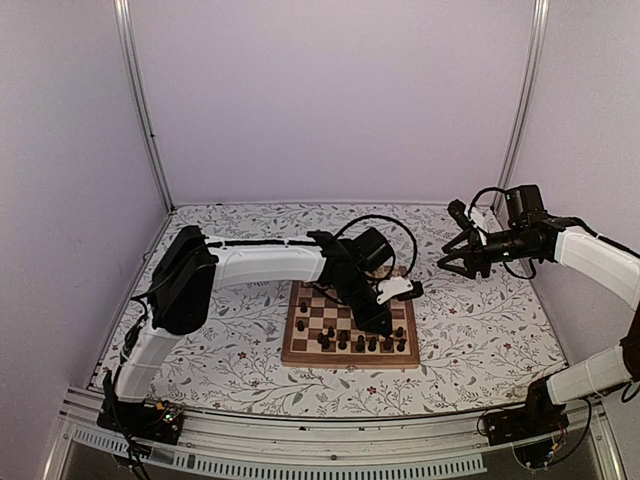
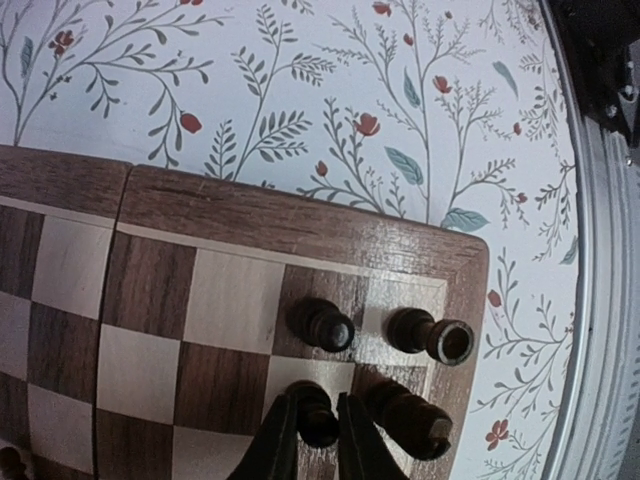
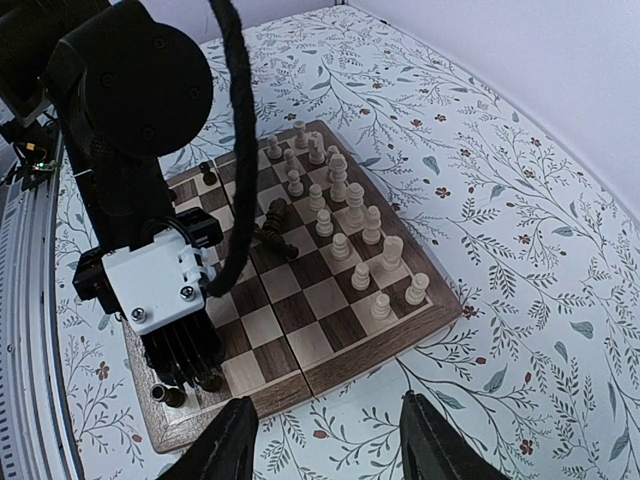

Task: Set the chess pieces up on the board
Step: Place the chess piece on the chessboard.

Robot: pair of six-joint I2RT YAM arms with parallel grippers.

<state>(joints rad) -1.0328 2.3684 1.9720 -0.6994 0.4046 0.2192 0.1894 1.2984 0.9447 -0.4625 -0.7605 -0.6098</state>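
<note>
The board (image 1: 300, 352) lies mid-table, and its near-right corner (image 2: 300, 225) fills the left wrist view. My left gripper (image 2: 314, 405) is shut on a dark pawn (image 2: 317, 428) that stands on a light square in the second row. Beside it stand another dark pawn (image 2: 322, 325), a dark rook (image 2: 440, 338) in the corner and a taller dark piece (image 2: 410, 418). Pale chess pieces (image 3: 345, 215) line the far side of the board (image 3: 390, 345). My right gripper (image 3: 325, 420) hangs open above the table off the board's right side, holding nothing.
Two dark pieces (image 3: 272, 235) lie tipped near the board's middle. The left arm (image 1: 270, 265) reaches across the board's near half. A floral table cover (image 1: 480, 320) surrounds the board, with walls close on three sides and a metal rail (image 1: 330, 435) in front.
</note>
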